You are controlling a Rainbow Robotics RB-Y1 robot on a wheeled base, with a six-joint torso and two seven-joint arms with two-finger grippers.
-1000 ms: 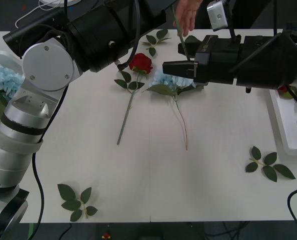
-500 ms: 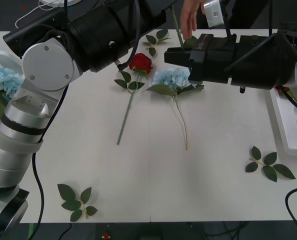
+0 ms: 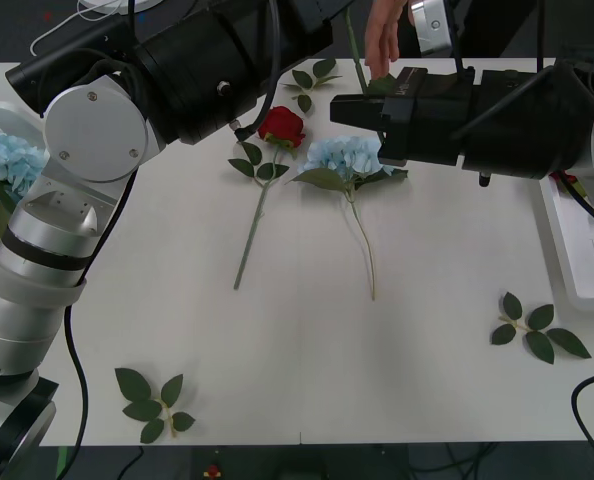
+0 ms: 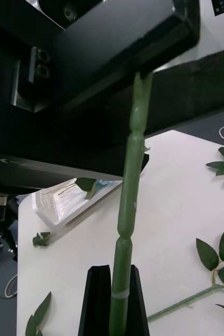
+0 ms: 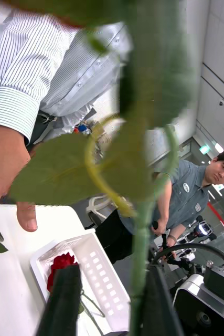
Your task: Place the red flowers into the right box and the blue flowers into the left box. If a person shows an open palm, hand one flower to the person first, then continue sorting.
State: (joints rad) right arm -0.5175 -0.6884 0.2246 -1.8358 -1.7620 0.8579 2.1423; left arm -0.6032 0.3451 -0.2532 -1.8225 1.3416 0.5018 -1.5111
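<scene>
Two tools meet at the counter's [image 3: 307, 350] far edge, and you see the right tool [image 4: 113, 294] clamped on a green flower stem [image 4: 130, 194]. The left tool [image 5: 109, 299] stands parted around that stem, beside the person's hand [image 3: 382, 40].

arms: black housings | silver-white joints | black cables | screws

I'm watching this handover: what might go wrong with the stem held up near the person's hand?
1. The right gripper is shut on the stem with the person's hand close: an early pull could bend it.
2. The left gripper stands open around the same stem, so its leaf may snag there.
</scene>
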